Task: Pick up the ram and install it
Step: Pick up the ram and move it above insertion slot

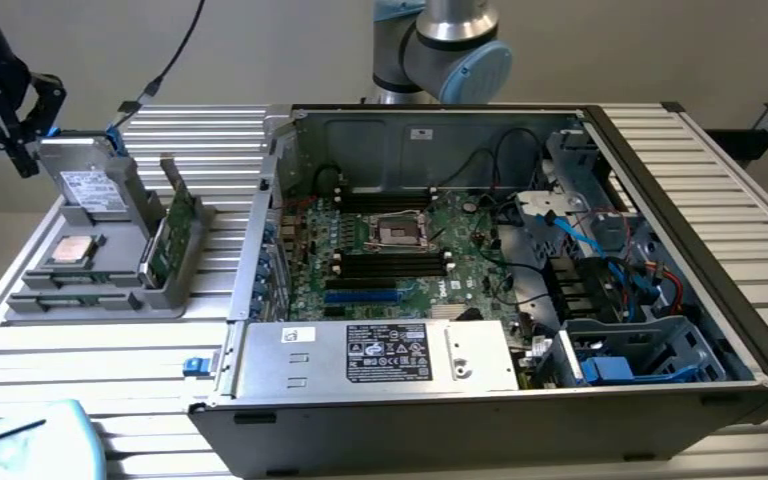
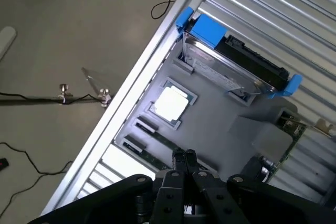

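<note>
One Universal Robots arm is rising behind the open computer case and reaching toward the exterior view's left. Its gripper is hanging above the ram end of the grey parts tray and pointing downward. The jaws are sitting closed, with the fingertips pressed together and nothing gripped between them (the wrist view is looking straight down past them onto the tray).

The ram is lying in a narrow slot at the tray end opposite the hard drive, just beside the CPU. The gripper is not touching it.

A wider green card is standing upright along the tray side nearest the case. The case is lying on the table with its side open, and the motherboard's black memory slots are facing upward. Cables are draping across the case interior near the slots. The power supply is sitting along the near edge of the case.
</note>
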`<state>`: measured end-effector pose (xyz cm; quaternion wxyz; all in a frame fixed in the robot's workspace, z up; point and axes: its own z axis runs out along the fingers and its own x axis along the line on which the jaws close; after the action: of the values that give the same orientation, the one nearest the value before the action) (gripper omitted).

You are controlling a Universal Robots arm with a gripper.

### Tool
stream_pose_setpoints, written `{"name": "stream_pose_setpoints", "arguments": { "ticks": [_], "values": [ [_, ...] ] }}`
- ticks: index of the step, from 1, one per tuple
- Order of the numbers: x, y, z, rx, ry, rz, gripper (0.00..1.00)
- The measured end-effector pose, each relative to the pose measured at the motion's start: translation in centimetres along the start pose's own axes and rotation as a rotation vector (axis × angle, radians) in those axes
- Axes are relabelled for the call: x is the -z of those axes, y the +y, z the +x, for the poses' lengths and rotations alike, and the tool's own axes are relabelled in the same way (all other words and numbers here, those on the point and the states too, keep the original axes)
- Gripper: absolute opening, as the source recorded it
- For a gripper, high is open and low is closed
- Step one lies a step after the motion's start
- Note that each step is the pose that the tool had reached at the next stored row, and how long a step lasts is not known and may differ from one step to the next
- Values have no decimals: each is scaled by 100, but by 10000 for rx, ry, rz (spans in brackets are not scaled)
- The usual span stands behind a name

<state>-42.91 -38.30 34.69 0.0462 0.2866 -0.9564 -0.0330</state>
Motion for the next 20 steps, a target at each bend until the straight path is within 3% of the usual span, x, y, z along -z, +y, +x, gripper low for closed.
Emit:
{"name": "stream_pose_setpoints", "arguments": {
  "ticks": [20],
  "values": [
    [-128, -11, -9, 3606, 324, 251, 11]
  ]
}}
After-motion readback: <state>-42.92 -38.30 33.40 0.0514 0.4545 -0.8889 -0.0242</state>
